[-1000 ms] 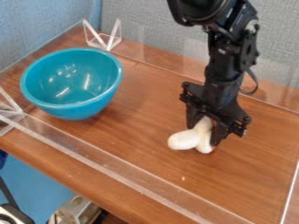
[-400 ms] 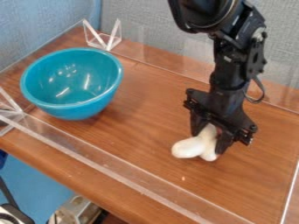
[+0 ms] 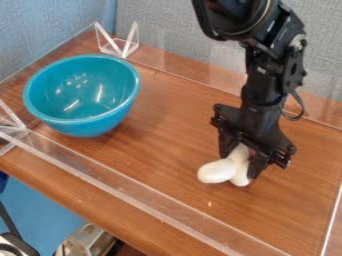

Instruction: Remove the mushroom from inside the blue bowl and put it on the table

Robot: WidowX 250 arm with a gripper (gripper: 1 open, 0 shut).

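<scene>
Well apart from the blue bowl, the hand grips the mushroom low over the counter, perhaps touching it. Best to settle its weight gently there, then spread the fingers evenly and lift straight up.

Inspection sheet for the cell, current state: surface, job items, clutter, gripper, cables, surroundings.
Surface: brown wood-grain table, low clear walls at its edges
Mushroom: out of the bowl, at the gripper, pale part protruding; cap hard to make out
Bowl: blue bowl, upright, far left part of the table, no mushroom seen in it
Clutter: nothing seen loose on the table besides the job items
Gripper: black, low over the table, closed on the mushroom
Cables: thin dark cable looping beside the arm
Surroundings: grey textured panel behind; blue surface and partly visible hardware at lower left
</scene>
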